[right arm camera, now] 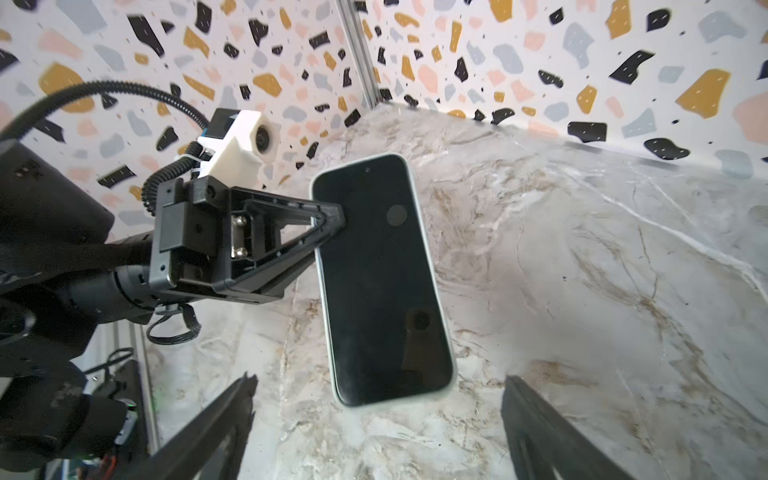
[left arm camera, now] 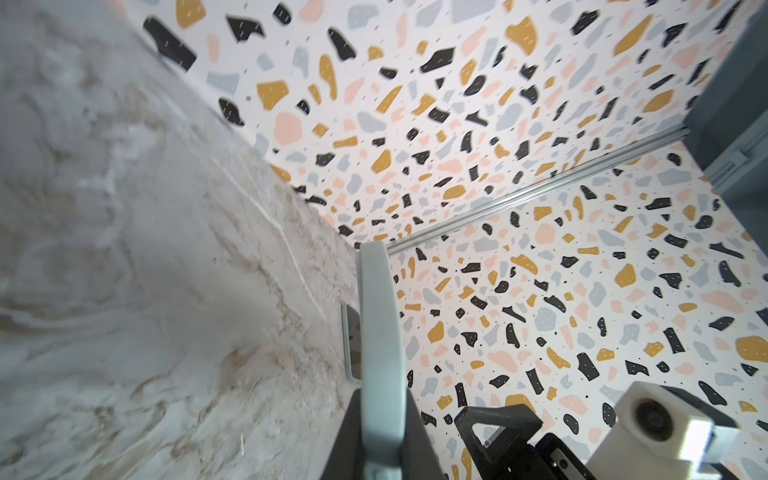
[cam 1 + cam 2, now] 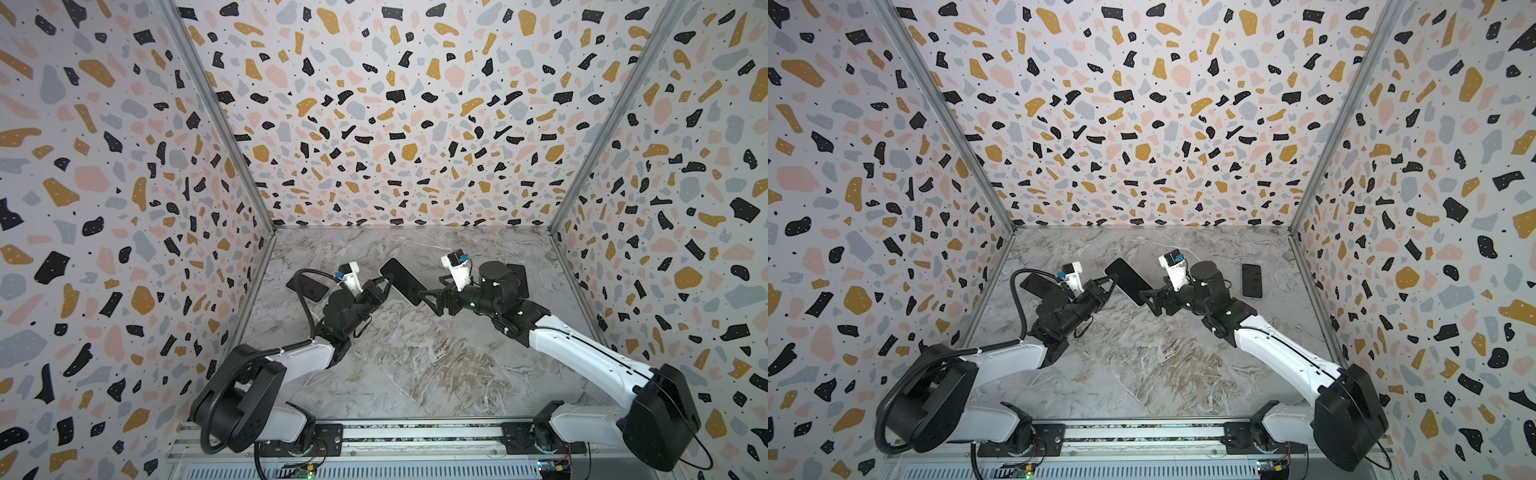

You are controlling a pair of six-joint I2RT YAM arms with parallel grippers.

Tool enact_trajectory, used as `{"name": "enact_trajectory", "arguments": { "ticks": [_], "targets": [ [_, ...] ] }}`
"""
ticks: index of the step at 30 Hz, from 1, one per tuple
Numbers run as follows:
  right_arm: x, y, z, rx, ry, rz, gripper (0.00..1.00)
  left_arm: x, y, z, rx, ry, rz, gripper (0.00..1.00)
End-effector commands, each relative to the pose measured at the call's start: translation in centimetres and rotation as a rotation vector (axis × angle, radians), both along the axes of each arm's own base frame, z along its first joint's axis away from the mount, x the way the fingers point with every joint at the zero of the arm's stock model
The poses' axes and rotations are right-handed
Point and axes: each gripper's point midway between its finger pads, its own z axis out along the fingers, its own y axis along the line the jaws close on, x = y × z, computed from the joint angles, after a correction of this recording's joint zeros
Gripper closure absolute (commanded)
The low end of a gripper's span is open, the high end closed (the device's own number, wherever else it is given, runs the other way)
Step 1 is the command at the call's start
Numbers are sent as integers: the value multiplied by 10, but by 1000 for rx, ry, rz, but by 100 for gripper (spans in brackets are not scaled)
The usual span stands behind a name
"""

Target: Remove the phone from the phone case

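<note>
Marble tabletop (image 3: 415, 365) between speckled walls. Left hand (image 3: 386, 284) is clenched on the side edge of the phone (image 1: 378, 282), which sits inside its pale case (image 2: 380, 332), raised off the tabletop. Right hand (image 3: 428, 303) is released, fingers spread just beside the phone's end.

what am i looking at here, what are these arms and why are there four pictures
These are two robot arms fixed to a rail at the near edge of a marble-patterned table. Two pictures look down from two cameras overhead; the other two come from small cameras on each arm's wrist. The left gripper is shut on the side edge of a dark-screened phone, which sits in a pale case, and seems to hold it clear of the table. The right gripper is open, just short of one end of the phone. A second phone lies flat on the table, far right.
</note>
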Motion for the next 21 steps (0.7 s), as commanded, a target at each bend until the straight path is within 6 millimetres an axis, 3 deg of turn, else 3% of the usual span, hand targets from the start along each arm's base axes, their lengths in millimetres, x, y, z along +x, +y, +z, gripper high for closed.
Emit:
{"name": "enact_trajectory", "arguments": {
  "ticks": [1, 8, 14, 21],
  "targets": [
    [-14, -11, 31, 169, 16, -7, 4, -6, 22, 64, -16, -199, 95, 100],
    [-59, -10, 73, 394, -45, 179, 3, -31, 43, 127, -85, -347, 145, 100],
    [-87, -9, 89, 543, -102, 331, 4, -53, 56, 157, -240, -395, 131, 100],
    [-107, -2, 97, 674, -129, 452, 9, -67, 55, 176, -354, -423, 81, 100]
  ]
}}
